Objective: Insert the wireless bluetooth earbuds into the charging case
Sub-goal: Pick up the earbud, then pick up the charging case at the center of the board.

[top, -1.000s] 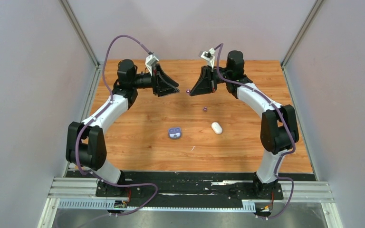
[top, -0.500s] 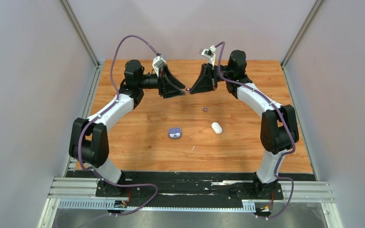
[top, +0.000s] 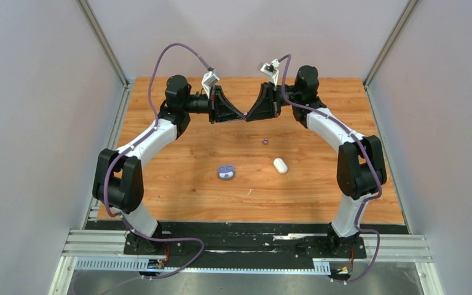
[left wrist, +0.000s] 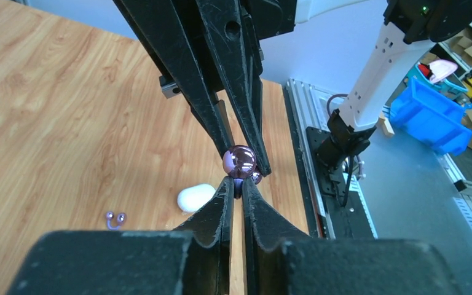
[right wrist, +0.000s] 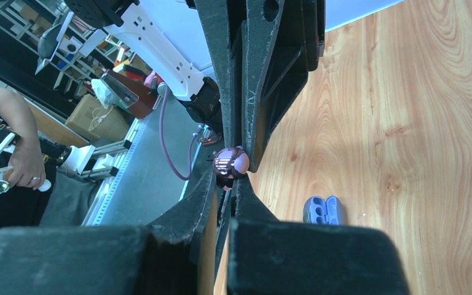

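A dark purple earbud (top: 244, 116) hangs in the air above the far middle of the table, between both grippers, which meet tip to tip. My left gripper (left wrist: 236, 182) is shut with its tips against the bud's lower part (left wrist: 239, 161). From the other side, my right gripper (right wrist: 226, 179) is shut on the same bud (right wrist: 231, 161). Another purple earbud (top: 265, 141) lies on the wood below. The purple charging case (top: 225, 173) lies open nearer the middle, its sockets showing (right wrist: 323, 210). A white case (top: 280, 165) lies shut to its right.
A tiny white speck (top: 249, 192) lies on the wooden table (top: 172, 184) nearer the bases; what it is I cannot tell. Grey walls stand on both sides. The black base rail (top: 246, 236) runs along the near edge.
My left arm has swung right until its fingertips met the right gripper's, and its jaws have shut with their tips against the earbud. The right arm has stayed put.
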